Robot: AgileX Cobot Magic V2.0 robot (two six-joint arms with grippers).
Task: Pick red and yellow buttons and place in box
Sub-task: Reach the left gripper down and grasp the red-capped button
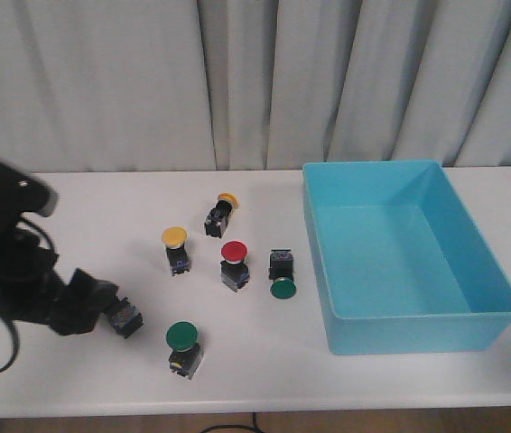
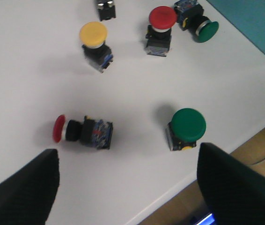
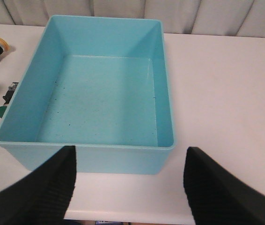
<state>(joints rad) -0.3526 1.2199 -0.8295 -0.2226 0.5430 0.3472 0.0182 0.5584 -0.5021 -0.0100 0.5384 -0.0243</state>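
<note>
Left gripper (image 2: 128,187): fingers spread wide apart, holding nothing; hovers over the near-left table, a red button lying just ahead of its left finger (image 2: 22,187).
Right gripper (image 3: 130,187): fingers wide apart, holding nothing; aimed at the box's near wall.
Table (image 1: 400,379): white, with a grey curtain (image 1: 255,81) at its 12 o'clock edge.
Box (image 1: 472,253): turquoise bin at 3 o'clock of the button cluster, nothing visible inside.
Upright green button (image 1: 183,338): at 6 o'clock of the cluster, near the front edge.
Tipped green button (image 1: 282,275): on its side, cap toward 6 o'clock, just beside the box's left wall.
Upright red button (image 1: 234,263): cluster centre, between the yellow one and the tipped green one.
Upright yellow button (image 1: 175,247): at 9 o'clock of the upright red one.
Tipped yellow button (image 1: 219,215): on its side at 12 o'clock of the cluster, cap pointing toward 1 o'clock.
Tipped red button (image 2: 83,132): on its side, at 9 o'clock of the upright green button.
</note>
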